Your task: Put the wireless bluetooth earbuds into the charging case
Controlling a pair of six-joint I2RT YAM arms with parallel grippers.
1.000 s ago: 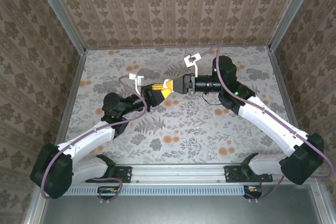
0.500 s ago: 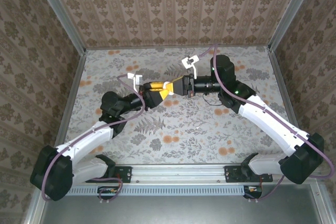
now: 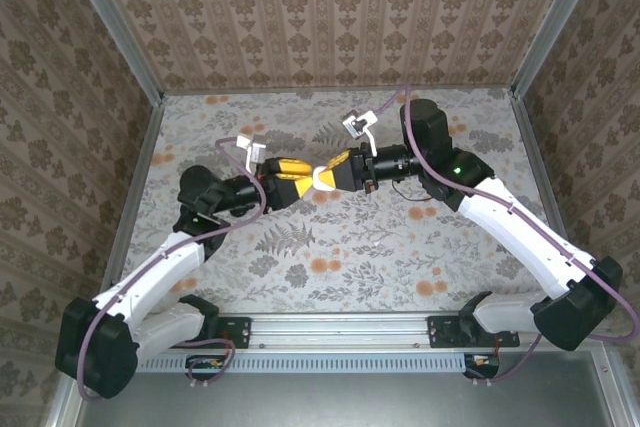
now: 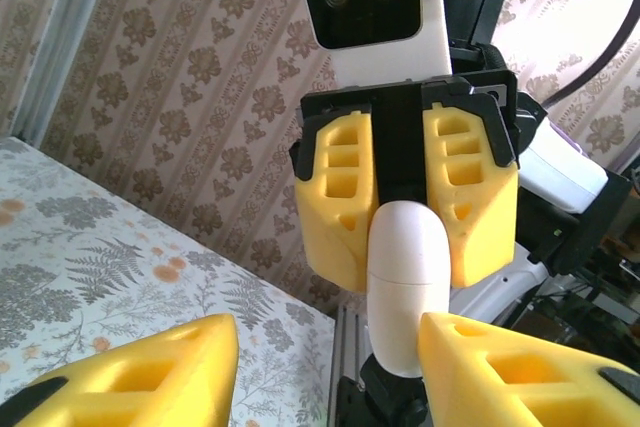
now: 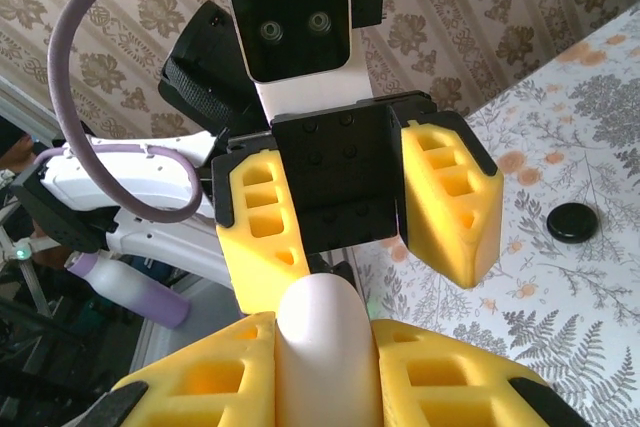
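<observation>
Right gripper (image 3: 335,171) comes in from 3 o'clock, jaws clamped on the white charging case (image 3: 322,178), which is held mid-air over the table (image 3: 340,247) centre, slightly toward 12 o'clock. Left gripper (image 3: 303,177) faces it from 9 o'clock, jaws about half open and gripping nothing. In the left wrist view the case's free end sits between its yellow fingers (image 4: 150,372); can't tell if it touches. Small black round piece (image 5: 573,221) lies on the table at 3 o'clock in the right wrist view.
</observation>
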